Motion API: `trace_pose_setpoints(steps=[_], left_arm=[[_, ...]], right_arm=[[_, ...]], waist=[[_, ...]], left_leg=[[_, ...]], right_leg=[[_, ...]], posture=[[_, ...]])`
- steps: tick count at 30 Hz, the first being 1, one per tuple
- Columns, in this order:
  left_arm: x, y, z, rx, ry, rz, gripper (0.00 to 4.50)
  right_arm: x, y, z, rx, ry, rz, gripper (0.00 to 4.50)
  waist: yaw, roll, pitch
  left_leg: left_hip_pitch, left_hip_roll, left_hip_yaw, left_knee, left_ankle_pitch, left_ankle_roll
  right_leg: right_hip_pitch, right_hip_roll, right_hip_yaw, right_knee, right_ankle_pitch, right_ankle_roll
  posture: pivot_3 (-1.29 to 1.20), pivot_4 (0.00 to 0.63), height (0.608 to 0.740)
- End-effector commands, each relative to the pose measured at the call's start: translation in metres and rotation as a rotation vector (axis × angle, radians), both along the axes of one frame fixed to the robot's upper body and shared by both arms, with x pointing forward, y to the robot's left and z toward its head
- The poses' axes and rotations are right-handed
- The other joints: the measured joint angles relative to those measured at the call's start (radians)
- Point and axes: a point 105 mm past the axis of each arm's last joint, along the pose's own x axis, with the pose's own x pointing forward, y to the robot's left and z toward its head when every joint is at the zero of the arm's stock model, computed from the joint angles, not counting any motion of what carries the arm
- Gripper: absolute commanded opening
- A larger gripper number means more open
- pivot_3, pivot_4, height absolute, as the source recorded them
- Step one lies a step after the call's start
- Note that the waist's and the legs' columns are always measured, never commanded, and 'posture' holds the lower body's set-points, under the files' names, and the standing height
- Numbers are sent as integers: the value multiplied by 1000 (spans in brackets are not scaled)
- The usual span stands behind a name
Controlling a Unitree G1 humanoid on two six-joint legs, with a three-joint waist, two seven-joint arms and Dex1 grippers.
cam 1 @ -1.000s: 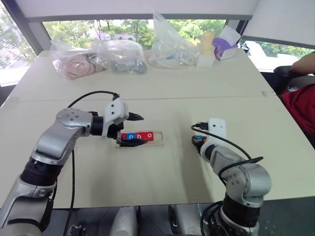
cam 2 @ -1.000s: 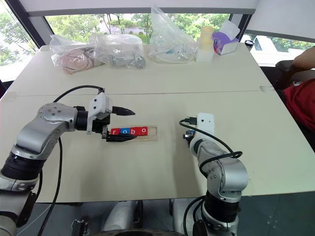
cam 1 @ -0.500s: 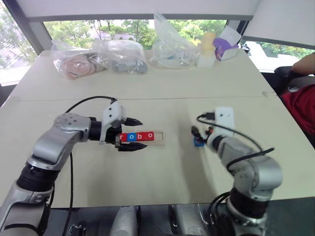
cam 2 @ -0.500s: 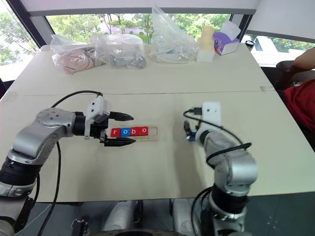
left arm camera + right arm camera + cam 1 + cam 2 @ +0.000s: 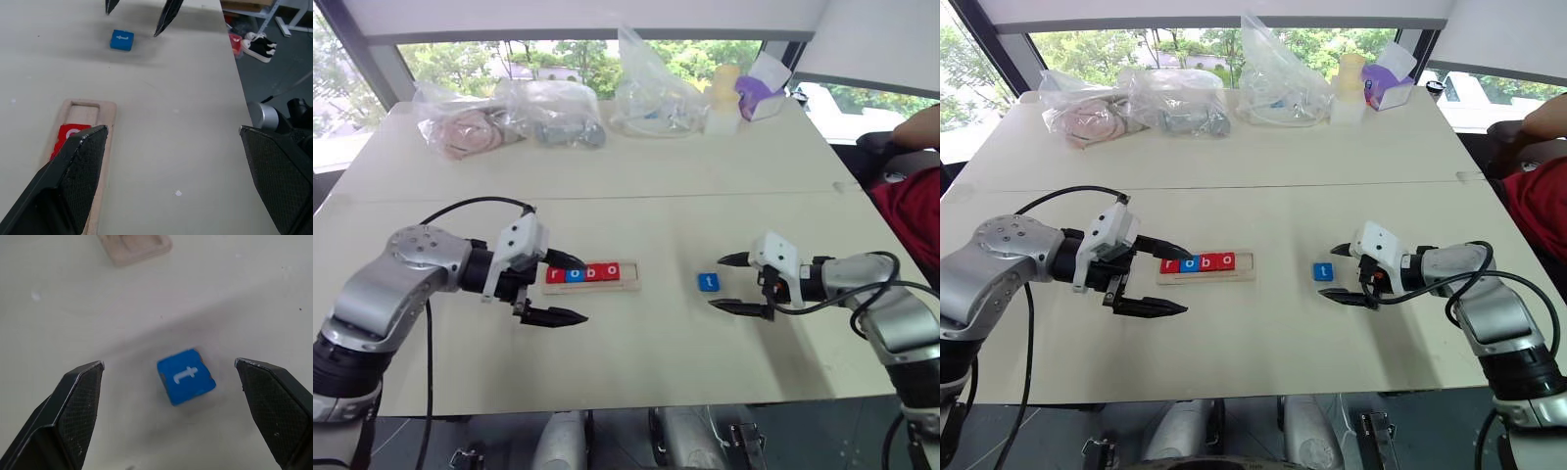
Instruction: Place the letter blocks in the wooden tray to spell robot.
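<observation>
Right gripper [image 5: 1341, 274] is hovering spread just at 3 o'clock of the blue t block [image 5: 1323, 271] — centre, then pinch squarely; left gripper [image 5: 1167, 281] is idling spread by the wooden tray [image 5: 1244, 266].

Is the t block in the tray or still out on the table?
Out. The blue t block lies flat on the table, apart from the wooden tray.

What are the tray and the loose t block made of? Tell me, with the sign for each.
The wooden tray: pale unfinished-looking wood, matte, with a routed recess and rounded corners. The t block: evenly blue with a white letter, faintly glossy with softened edges; painted wood or plastic, which cannot be told.
</observation>
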Motion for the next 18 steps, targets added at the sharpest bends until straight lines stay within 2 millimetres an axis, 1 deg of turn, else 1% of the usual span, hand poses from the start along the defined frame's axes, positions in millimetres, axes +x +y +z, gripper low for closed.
trace_pose_setpoints(steps=[1, 5, 8, 9, 10, 15, 18], left_arm=[[-3, 1, 11, -31, -37, 30, 4500], [-1, 1, 15, -59, -40, 64, 4500], [3, 3, 16, -66, -43, 90, 4500], [5, 3, 16, -68, -43, 99, 4500], [7, 4, 16, -69, -44, 104, 4500], [12, 14, 16, -46, -51, 138, 4500], [14, 21, 16, -30, -59, 164, 4500]], right_arm=[[10, -4, -3, -22, -44, 43, 4447], [17, -3, -13, -38, -50, 78, 4447], [22, -3, -19, -11, -28, 86, 4447], [22, -3, -21, -6, -14, 93, 3931], [23, -3, -23, -5, -5, 99, 3738], [26, 1, -22, 38, 3, 104, 1222], [27, 14, -10, 98, -4, 104, 1166]], waist=[[1, 0, 0], [2, 0, 0], [1, 0, 0], [1, 0, 0], [0, 0, 0], [-1, 0, 0], [-1, 0, 0]], left_leg=[[0, 0, 0, 0, 0, 0], [0, 0, -1, 0, 0, 0], [0, 0, -1, 0, 0, 0], [0, 0, -1, 0, 0, 0], [0, 0, -1, 0, 0, 0], [2, 0, -1, 1, 0, 0], [2, 0, -1, 1, 0, 0]], right_leg=[[0, 0, 0, 0, 0, 0], [0, -1, 0, 0, 0, 0], [0, -1, 0, 1, 0, 0], [1, -1, 0, 1, 0, 0], [1, -1, 0, 1, 0, 0], [2, -1, 0, 2, 0, 0], [2, -1, 0, 3, 0, 0]], posture=[[0, 150, 735], [0, 150, 735], [0, 150, 735], [0, 150, 735], [0, 150, 735], [0, 150, 735], [0, 150, 735]])
